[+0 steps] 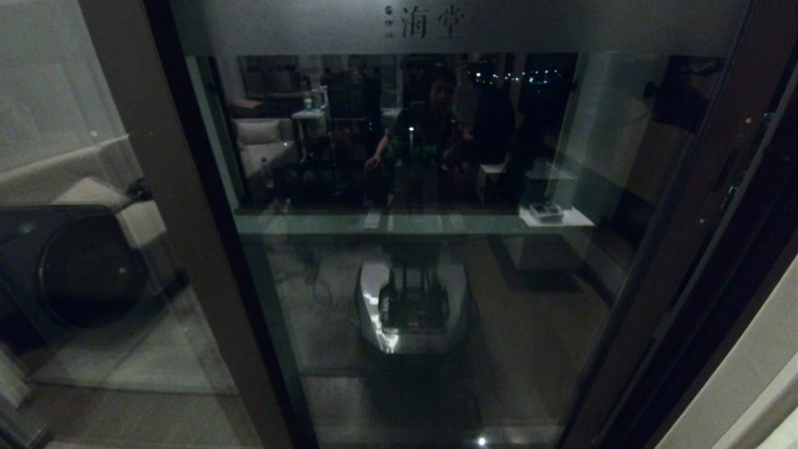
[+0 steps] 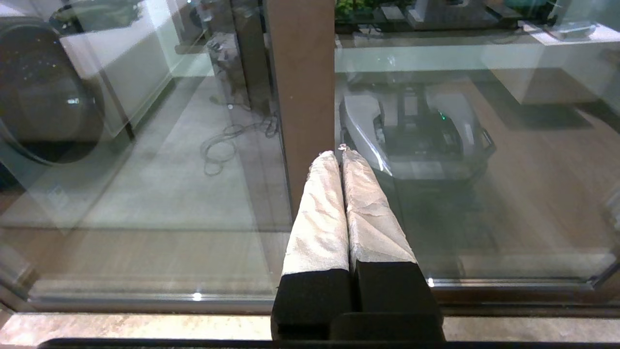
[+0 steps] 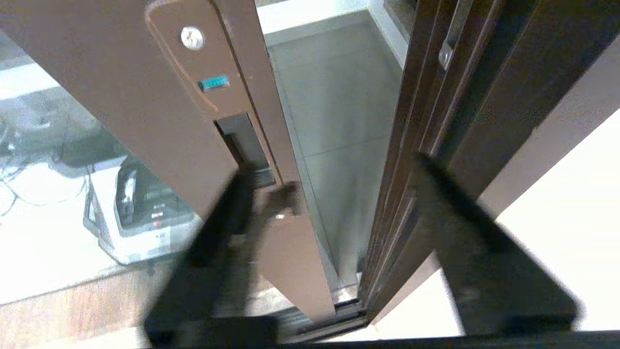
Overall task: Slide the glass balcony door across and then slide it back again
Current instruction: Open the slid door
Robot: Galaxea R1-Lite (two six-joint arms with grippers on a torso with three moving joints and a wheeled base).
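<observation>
Glass door [image 1: 430, 206] fills the head view, its handle stile at about 3 o'clock a narrow gap off the jamb [image 3: 436, 121], where the right gripper [image 3: 334, 169] spreads its fingers astride the stile edge, while the left gripper [image 2: 341, 155], fingers pressed together, idles near the frame post [image 2: 300, 87]; I judge one slide is unfinished.

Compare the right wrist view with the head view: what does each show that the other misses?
Only the right wrist view shows the right gripper, open, straddling the door's edge at the recessed handle, with the keyhole, a green indicator and an open gap to the door jamb. Only the head view shows the frosted top band with characters and a washing machine on the left. Both show the glass balcony door and the robot's base reflected in it.
</observation>
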